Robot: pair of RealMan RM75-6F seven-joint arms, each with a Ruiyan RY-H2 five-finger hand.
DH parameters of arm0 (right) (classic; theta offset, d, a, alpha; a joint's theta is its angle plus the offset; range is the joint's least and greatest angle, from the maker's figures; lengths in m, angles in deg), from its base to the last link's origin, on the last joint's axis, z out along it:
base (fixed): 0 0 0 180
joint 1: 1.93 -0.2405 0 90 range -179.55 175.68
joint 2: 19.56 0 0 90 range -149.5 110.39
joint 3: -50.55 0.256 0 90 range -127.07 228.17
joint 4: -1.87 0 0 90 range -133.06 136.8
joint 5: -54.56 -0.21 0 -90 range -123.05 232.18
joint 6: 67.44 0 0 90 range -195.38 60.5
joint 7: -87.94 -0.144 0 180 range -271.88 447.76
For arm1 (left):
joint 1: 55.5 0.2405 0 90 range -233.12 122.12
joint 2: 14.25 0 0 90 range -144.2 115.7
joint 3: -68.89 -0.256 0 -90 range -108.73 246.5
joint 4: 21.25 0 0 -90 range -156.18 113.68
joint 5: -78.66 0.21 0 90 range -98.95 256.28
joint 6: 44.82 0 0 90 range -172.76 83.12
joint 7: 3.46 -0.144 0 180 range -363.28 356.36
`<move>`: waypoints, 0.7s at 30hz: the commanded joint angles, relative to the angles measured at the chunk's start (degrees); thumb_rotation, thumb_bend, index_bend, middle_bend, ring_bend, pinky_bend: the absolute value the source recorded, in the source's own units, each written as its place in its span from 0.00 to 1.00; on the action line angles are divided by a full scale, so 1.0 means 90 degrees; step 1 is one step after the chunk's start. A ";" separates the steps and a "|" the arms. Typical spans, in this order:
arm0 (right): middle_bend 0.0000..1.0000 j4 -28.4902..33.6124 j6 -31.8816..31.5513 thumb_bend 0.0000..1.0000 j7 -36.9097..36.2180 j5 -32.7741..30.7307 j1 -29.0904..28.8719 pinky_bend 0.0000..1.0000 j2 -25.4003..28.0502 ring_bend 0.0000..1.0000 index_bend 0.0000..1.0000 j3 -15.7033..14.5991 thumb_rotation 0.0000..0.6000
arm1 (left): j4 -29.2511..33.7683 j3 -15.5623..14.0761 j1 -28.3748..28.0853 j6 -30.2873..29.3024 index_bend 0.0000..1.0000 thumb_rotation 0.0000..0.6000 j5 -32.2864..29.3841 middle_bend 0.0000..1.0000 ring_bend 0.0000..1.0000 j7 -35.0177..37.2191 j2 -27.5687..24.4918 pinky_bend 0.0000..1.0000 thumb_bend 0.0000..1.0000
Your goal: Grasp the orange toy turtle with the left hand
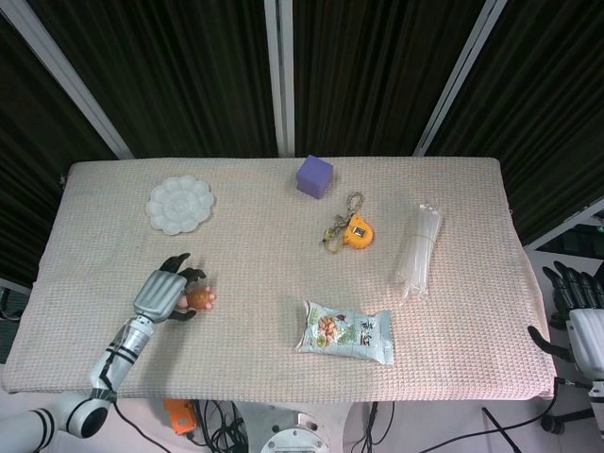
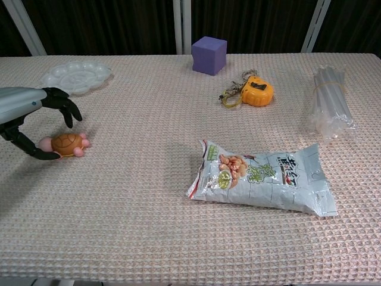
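The orange toy turtle [image 2: 66,143] with pink feet lies on the woven cloth at the table's left front, also seen in the head view [image 1: 198,299]. My left hand [image 2: 27,116] sits just to its left, fingers spread. The dark fingers [image 2: 64,106] arch above and behind the turtle, clear of it. The thumb tip lies on the cloth by the turtle's near-left end, perhaps touching it. From the head view the left hand [image 1: 160,293] is beside the turtle, not wrapped around it. My right hand [image 1: 578,307] hangs off the table's right edge, fingers apart and holding nothing.
A white flower-shaped dish [image 2: 75,76] lies behind the left hand. A snack bag [image 2: 262,177] lies at centre front. An orange tape measure [image 2: 256,93], a purple cube [image 2: 209,55] and a bundle of clear sticks [image 2: 329,109] lie further back and right.
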 commanded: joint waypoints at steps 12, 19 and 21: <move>0.00 0.0026 0.0069 0.17 0.0042 -0.0009 -0.0036 0.00 -0.0007 0.00 0.00 -0.0007 1.00 | -0.0749 0.0057 0.0065 -0.0323 0.81 1.00 0.0028 0.80 0.44 -0.0014 0.0536 0.26 0.29; 0.00 0.0006 0.0028 0.17 0.0012 -0.0014 -0.0008 0.00 -0.0013 0.00 0.00 -0.0010 1.00 | -0.0713 0.0065 0.0090 -0.0383 0.84 1.00 0.0047 0.84 0.48 0.0051 0.0532 0.26 0.30; 0.00 0.0002 0.0019 0.17 -0.0002 -0.0012 -0.0004 0.00 -0.0015 0.00 0.00 -0.0009 1.00 | -0.0638 0.0070 0.0111 -0.0367 0.81 1.00 0.0017 0.81 0.46 0.0137 0.0497 0.26 0.29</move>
